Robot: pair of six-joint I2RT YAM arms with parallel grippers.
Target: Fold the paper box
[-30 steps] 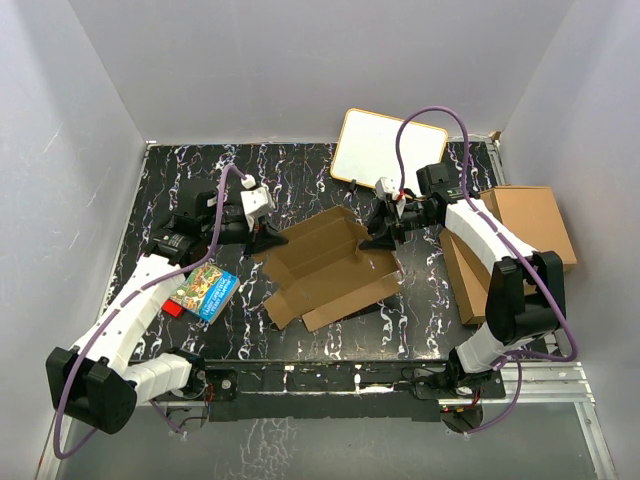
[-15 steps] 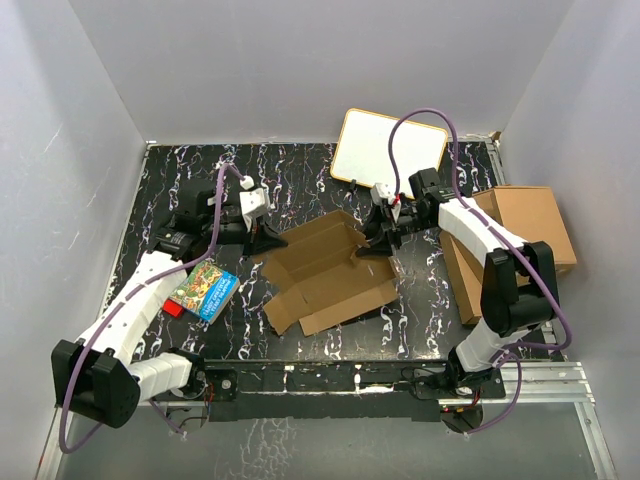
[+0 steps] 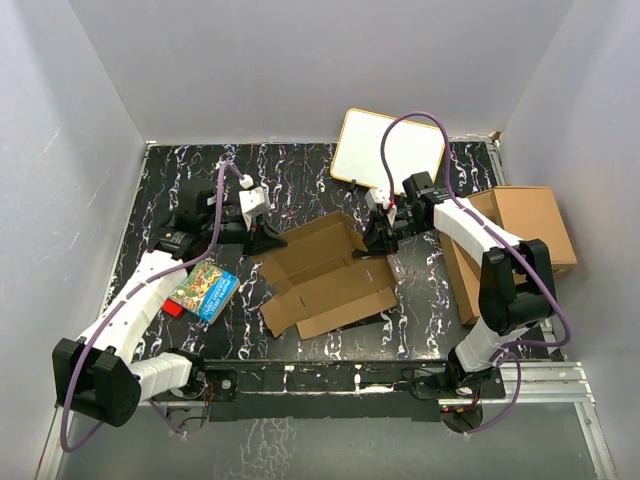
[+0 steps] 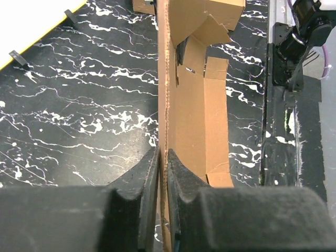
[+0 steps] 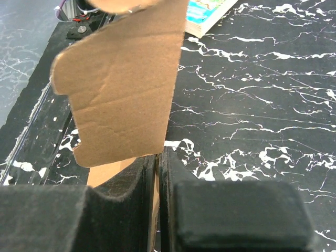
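At the paper box (image 3: 325, 275), the left gripper (image 3: 268, 240) pinches its left wall while the right gripper (image 3: 378, 243) is clamped on its right flap

From the right wrist, the picture book (image 5: 207, 10) is cut off by the top edge, with only 1 corner showing. The paper box (image 5: 121, 89) flap covers part of the table (image 5: 273, 94). From the left wrist, the whiteboard (image 4: 26, 16) is cropped to a corner (top left). In the top view a small red item (image 3: 172, 309), possibly a block, lies mostly under the book.
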